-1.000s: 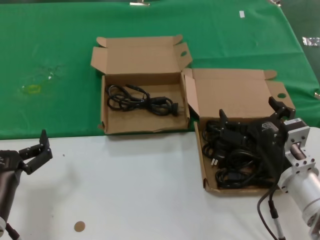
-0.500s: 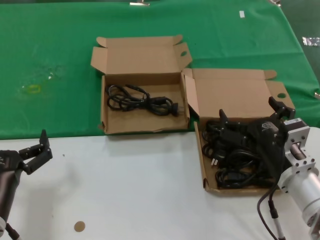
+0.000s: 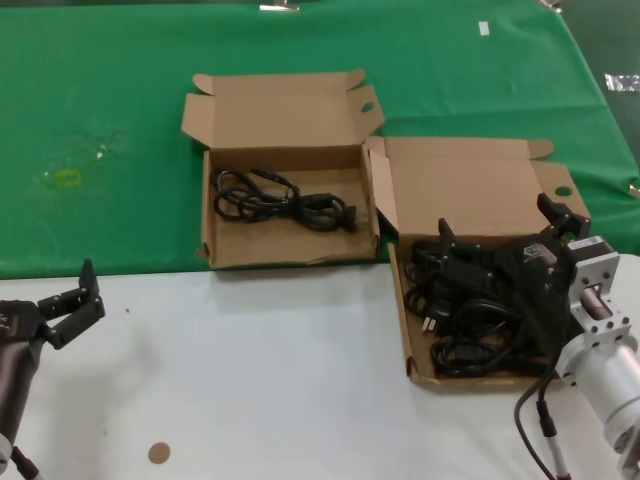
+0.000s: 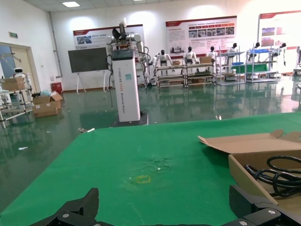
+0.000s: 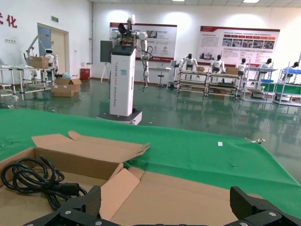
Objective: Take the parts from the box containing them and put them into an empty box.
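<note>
Step in hand: grasp of one cable bundle from the source box. Right claw (image 3: pixel 500 235), fingers spread wide and gripping nothing, poised low over the heap, one finger toward the far-left of the pile, the other out by the lid ear. Judged best practice: descent onto a single coil lying uppermost, fingers straddling one bundle only, closure on the tied middle rather than on a loose loop or plug; slow lift, since the tangled cords look likely to drag neighbours out with them.

Left claw (image 3: pixel 75 300): parked well to the left over the white desk (image 3: pixel 260 380), fingers apart, idle.

Container 1: box containing the parts (image 3: pixel 465 300), shallow brown cardboard mailer, directly beneath the right claw, lid laid back beyond it, one ear folded upright. Contents: heap of black power cables (image 3: pixel 470 320), several coiled bundles overlapping; exact count not discernible.

Container 2: receiving box (image 3: pixel 285 215), twin mailer, to the left of and beyond the right claw, just beside the first box on the green cloth (image 3: pixel 100 120), lid ears splayed. Contents: one coiled black power cable (image 3: pixel 280 200) lying flat on the floor of the box, ample bare cardboard around it. Judged progress: early, most of the stock untransferred.
</note>
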Action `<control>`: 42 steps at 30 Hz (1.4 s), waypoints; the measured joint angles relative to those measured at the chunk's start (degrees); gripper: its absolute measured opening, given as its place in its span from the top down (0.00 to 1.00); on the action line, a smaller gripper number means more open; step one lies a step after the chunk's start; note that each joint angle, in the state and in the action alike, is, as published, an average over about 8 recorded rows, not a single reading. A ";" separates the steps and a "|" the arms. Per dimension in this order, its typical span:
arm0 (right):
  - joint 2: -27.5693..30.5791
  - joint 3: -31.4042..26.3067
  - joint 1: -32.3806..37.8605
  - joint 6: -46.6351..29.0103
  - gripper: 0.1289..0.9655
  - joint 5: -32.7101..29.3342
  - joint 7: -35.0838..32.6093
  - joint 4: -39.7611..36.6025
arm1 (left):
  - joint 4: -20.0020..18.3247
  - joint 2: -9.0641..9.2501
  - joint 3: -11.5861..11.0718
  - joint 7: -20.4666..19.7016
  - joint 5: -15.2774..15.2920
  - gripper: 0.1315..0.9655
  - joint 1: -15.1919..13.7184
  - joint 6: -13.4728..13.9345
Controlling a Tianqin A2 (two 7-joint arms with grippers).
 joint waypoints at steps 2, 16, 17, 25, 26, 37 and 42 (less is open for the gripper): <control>0.00 0.00 0.00 0.00 0.00 0.00 0.00 0.00 | 0.00 0.00 0.00 0.00 0.00 0.00 0.00 0.00; 0.00 0.00 0.00 0.00 0.00 0.00 0.00 0.00 | 0.00 0.00 0.00 -0.03 0.00 0.00 0.00 0.00; 0.00 0.00 0.00 0.00 0.00 0.00 0.00 0.00 | 0.00 0.00 0.00 -0.02 0.00 0.00 0.00 0.00; 0.00 0.00 0.00 0.00 0.00 0.00 0.00 0.00 | 0.00 0.00 0.00 -0.02 0.00 0.00 0.00 0.00; 0.00 0.00 0.00 0.00 0.00 0.00 0.00 0.00 | 0.00 0.00 0.00 -0.01 0.00 0.00 0.00 0.00; 0.00 0.00 0.00 0.00 0.00 0.00 0.00 0.00 | 0.00 0.00 0.00 -0.01 0.00 0.00 0.00 0.00; 0.00 0.00 0.00 0.00 0.00 0.00 0.00 0.00 | 0.00 0.00 0.00 -0.01 0.00 0.00 0.00 0.00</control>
